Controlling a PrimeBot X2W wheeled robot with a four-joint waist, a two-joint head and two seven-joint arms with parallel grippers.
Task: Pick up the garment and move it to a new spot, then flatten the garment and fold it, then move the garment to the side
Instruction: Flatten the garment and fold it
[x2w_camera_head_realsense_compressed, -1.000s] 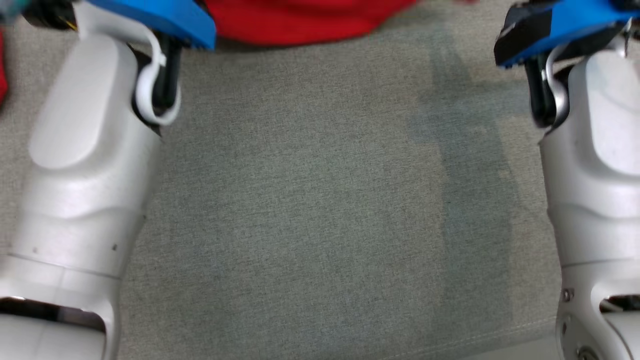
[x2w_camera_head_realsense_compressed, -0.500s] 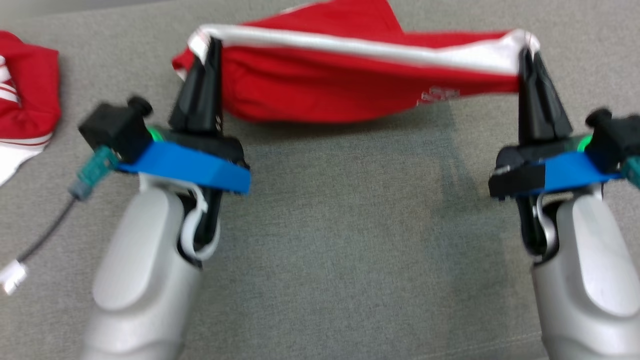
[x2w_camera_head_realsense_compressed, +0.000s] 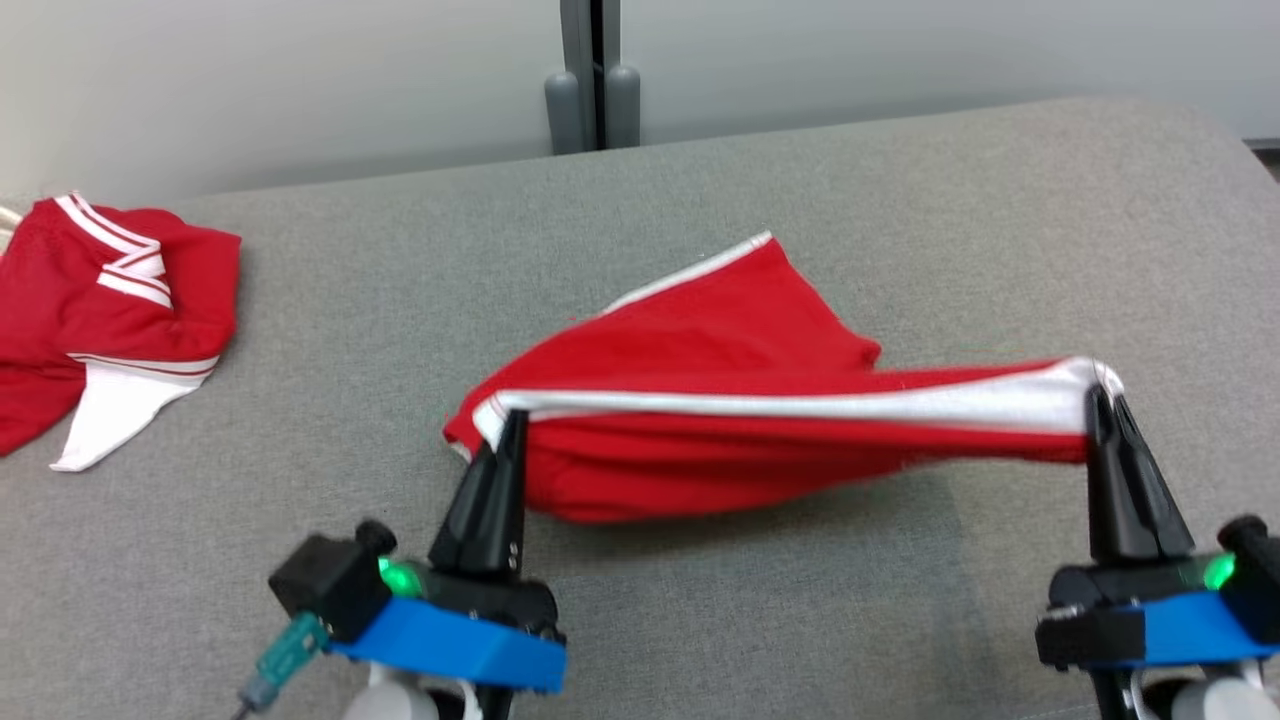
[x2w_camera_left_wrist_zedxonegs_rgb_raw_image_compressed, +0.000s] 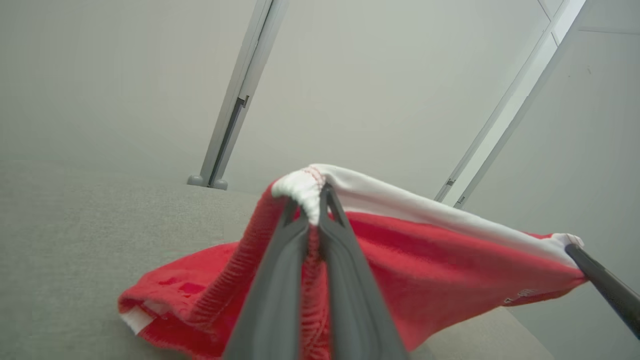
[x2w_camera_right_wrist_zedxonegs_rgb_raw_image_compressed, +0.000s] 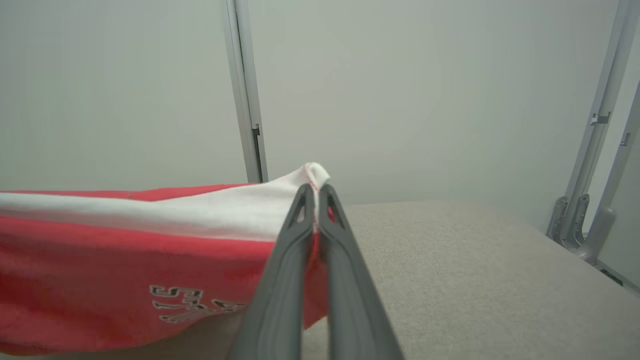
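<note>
Both ends of the garment (x2w_camera_head_realsense_compressed: 700, 470) hang pinched — left tool (x2w_camera_head_realsense_compressed: 513, 418), right tool (x2w_camera_head_realsense_compressed: 1100, 395) — its far edge resting on open grey counter (x2w_camera_head_realsense_compressed: 900, 200).

A counter (x2w_camera_head_realsense_compressed: 900, 200) covered in grey woven fabric has a rounded far right corner. At its far left lies a crumpled red shirt (x2w_camera_head_realsense_compressed: 50, 320) with white stripes and a white panel. Behind the counter is a pale wall (x2w_camera_head_realsense_compressed: 300, 80), and a grey upright post (x2w_camera_head_realsense_compressed: 592, 70) stands against it with two rounded feet. The right wrist view shows more grey metal framing (x2w_camera_right_wrist_zedxonegs_rgb_raw_image_compressed: 592, 145) past the counter's corner.
</note>
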